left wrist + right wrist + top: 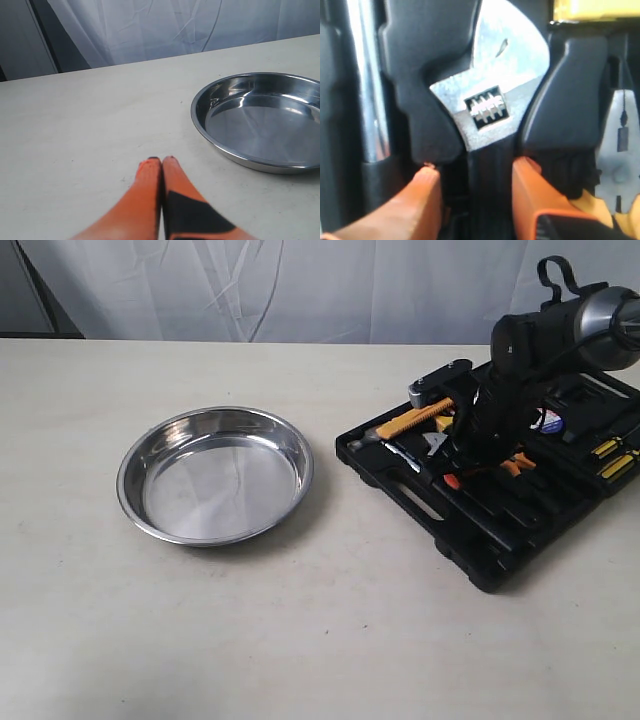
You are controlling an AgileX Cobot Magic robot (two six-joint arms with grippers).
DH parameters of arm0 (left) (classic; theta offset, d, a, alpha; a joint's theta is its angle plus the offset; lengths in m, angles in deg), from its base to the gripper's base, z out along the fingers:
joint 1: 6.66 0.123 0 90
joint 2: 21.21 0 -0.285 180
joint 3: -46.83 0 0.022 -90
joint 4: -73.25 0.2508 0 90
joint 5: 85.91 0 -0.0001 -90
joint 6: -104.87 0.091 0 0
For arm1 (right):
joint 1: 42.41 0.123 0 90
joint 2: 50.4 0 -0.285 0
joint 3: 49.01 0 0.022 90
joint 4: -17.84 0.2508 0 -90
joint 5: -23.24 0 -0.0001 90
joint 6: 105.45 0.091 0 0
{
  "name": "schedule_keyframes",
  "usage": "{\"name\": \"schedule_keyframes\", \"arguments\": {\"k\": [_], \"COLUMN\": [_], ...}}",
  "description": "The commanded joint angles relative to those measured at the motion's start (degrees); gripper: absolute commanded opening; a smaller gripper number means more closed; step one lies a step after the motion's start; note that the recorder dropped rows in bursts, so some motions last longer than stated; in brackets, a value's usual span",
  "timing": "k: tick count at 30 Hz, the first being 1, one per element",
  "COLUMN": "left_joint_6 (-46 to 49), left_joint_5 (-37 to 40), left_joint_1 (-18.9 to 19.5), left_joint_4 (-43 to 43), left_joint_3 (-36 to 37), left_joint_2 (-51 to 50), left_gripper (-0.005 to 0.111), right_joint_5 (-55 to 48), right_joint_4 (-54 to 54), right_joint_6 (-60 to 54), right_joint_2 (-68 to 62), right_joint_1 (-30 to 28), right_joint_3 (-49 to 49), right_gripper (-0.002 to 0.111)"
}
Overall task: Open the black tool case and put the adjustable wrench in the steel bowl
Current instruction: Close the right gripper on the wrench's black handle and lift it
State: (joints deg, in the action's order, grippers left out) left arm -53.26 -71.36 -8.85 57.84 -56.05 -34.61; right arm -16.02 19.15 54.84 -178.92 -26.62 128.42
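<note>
The black tool case [470,540] lies open at the right of the table. My right gripper [462,455] reaches down into it. In the right wrist view the adjustable wrench [490,100] rests in its moulded slot, silver head up. My right gripper [475,170] is open, with one orange finger on each side of the wrench's black handle. A gap shows on one side of the handle. The steel bowl [215,480] sits empty left of the case. My left gripper [162,160] is shut on nothing, well above bare table beside the bowl [260,120].
An orange-handled hammer [420,418], orange pliers [515,462] and yellow screwdrivers [612,458] fill other slots of the case. Pliers [617,150] and a chrome shaft [367,85] flank the wrench. A white curtain hangs behind the table.
</note>
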Motion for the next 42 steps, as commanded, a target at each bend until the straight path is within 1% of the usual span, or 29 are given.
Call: {"name": "schedule_keyframes", "arguments": {"k": [1, 3, 9, 21, 30, 42], "left_joint_6": [-0.34, -0.34, -0.34, -0.34, -0.34, -0.34], "left_joint_5": [-0.68, -0.68, -0.68, -0.68, -0.68, -0.68], "left_joint_1": [-0.32, -0.32, -0.32, -0.32, -0.32, -0.32], "left_joint_4": [-0.02, -0.02, -0.02, -0.02, -0.02, -0.02], "left_joint_3": [0.09, 0.09, 0.09, 0.09, 0.09, 0.09], "left_joint_2": [0.26, 0.26, 0.26, 0.26, 0.26, 0.26], "left_gripper": [0.000, 0.000, 0.000, 0.000, 0.000, 0.000], "right_joint_5": [-3.12, -3.93, -4.93, -5.38, -1.11, 1.75], "right_joint_4": [11.98, 14.16, 15.60, 14.31, 12.69, 12.01], "right_joint_6": [-4.91, -6.00, -6.36, -6.38, -5.77, -4.11], "right_joint_2": [-2.83, -2.83, -2.83, -2.69, 3.07, 5.09], "right_joint_1": [-0.30, -0.30, -0.30, -0.30, -0.30, -0.30], "right_joint_3": [-1.21, -1.21, -1.21, -1.21, -1.21, -1.21], "right_gripper": [-0.001, -0.001, -0.001, -0.001, -0.001, -0.001]}}
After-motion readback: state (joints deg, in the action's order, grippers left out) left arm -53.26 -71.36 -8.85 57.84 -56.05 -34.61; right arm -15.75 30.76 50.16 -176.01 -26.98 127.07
